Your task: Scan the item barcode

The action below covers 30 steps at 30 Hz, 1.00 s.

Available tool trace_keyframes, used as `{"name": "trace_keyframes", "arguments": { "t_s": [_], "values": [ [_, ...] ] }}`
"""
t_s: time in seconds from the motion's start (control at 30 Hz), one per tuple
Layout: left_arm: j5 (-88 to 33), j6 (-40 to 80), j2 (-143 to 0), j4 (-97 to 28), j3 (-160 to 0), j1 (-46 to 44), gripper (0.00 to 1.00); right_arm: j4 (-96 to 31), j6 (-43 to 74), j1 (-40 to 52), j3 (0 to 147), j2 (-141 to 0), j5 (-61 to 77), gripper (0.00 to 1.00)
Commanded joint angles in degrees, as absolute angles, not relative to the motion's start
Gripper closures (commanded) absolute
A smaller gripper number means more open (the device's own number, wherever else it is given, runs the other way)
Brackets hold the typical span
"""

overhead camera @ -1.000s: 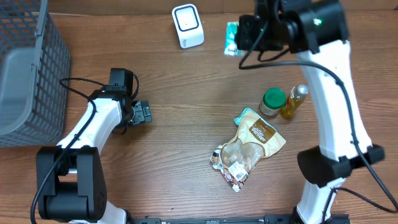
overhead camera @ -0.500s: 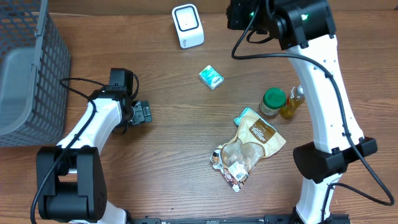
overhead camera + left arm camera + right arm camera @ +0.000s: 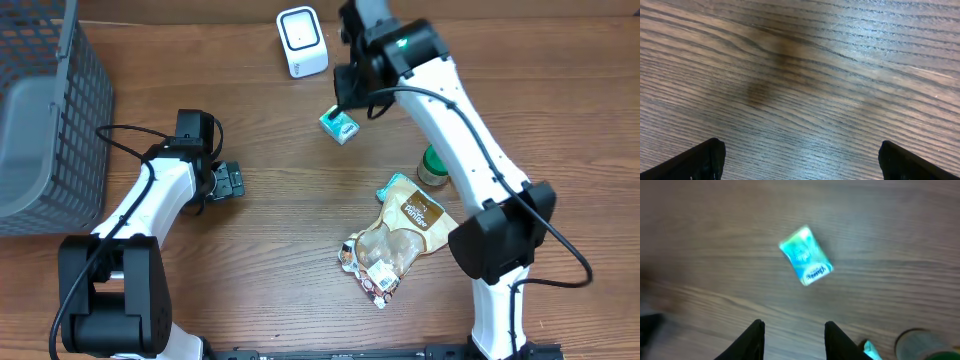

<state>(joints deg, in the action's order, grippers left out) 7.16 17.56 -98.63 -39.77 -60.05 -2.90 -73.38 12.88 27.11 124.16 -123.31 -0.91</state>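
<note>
- The brown wooden tabletop (image 3: pixel 280 250) is carrying the small teal rectangular packet (image 3: pixel 805 256), its long axis running diagonally.
- My right gripper (image 3: pixel 796 340) is hovering parted, empty, nearer, the packet just ahead.
- My left gripper (image 3: pixel 800 165) is gaping empty, well apart.

Table: I'm looking at a brown wooden table (image 3: pixel 270 250) with long dark grain; it fills all three of my feeds.
Far edge: a paler strip (image 3: pixel 170 10) runs along the top of my overhead feed.
Left side: a grey mesh basket (image 3: pixel 50 110), cut off by the frame.
Light: soft, with a pale sheen on the wood in my left wrist feed.
</note>
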Motion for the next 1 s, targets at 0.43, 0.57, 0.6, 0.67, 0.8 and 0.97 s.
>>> {"name": "trace_keyframes", "arguments": {
  "t_s": [0.43,0.57,0.6,0.67,0.8,0.97],
  "values": [
    [7.88,16.51,-98.26,-39.79,-60.80,-3.03,0.00,-42.11,-3.77,33.76,100.18,-123.48,-17.15,0.62],
    [7.88,16.51,-98.26,-39.79,-60.80,-3.03,0.00,-38.39,-3.70,32.73,98.56,-123.46,-16.78,0.62],
    [7.88,16.51,-98.26,-39.79,-60.80,-3.03,0.00,-38.35,-3.70,32.51,98.56,-123.48,-16.16,0.62],
    [7.88,16.51,-98.26,-39.79,-60.80,-3.03,0.01,-38.20,-3.73,32.18,98.56,-123.52,-12.75,0.62],
    [7.88,16.51,-98.26,-39.79,-60.80,-3.03,0.00,-37.71,-3.73,32.16,98.56,-123.52,-9.13,0.62],
    [7.88,16.51,-98.26,-39.79,-60.80,-3.03,0.00,-37.74,-3.70,32.16,98.56,-123.52,-8.91,0.62]
  ]
}}
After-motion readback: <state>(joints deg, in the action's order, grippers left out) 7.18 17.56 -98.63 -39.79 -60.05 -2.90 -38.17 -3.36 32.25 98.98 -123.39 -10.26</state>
